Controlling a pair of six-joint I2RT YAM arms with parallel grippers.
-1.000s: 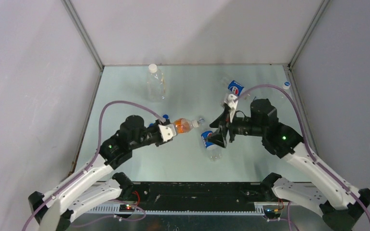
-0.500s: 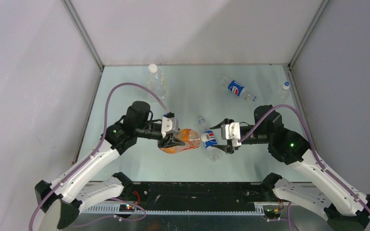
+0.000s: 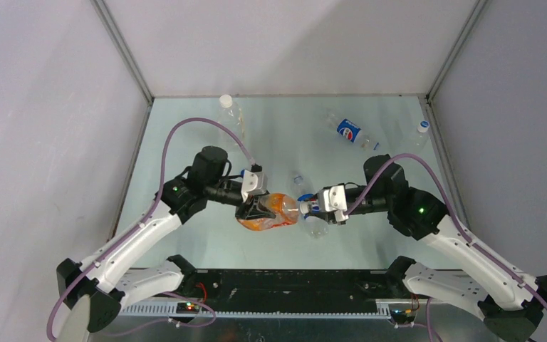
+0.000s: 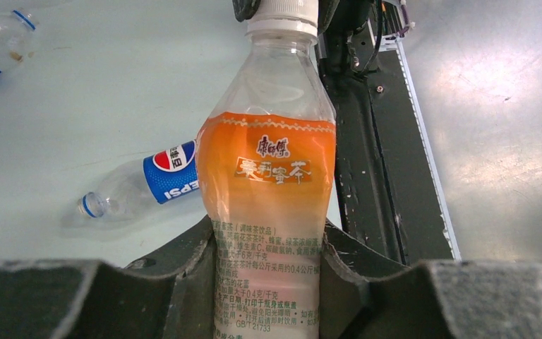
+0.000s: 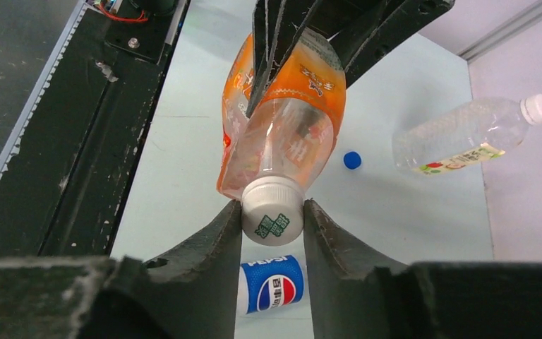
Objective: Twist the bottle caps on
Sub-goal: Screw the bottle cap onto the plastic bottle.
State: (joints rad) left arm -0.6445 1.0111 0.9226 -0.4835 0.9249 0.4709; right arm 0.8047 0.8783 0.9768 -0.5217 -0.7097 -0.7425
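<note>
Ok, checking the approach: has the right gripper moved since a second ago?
Yes. The right gripper turned and closed in on the white cap.

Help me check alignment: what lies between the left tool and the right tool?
The orange tea bottle: the left tool grips its body, the right tool's fingers flank its white cap. Top and right wrist views show this.

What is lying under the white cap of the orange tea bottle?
A Pepsi bottle lies on the table below the white cap. From the right wrist, the right claw's fingers hide its ends.
</note>
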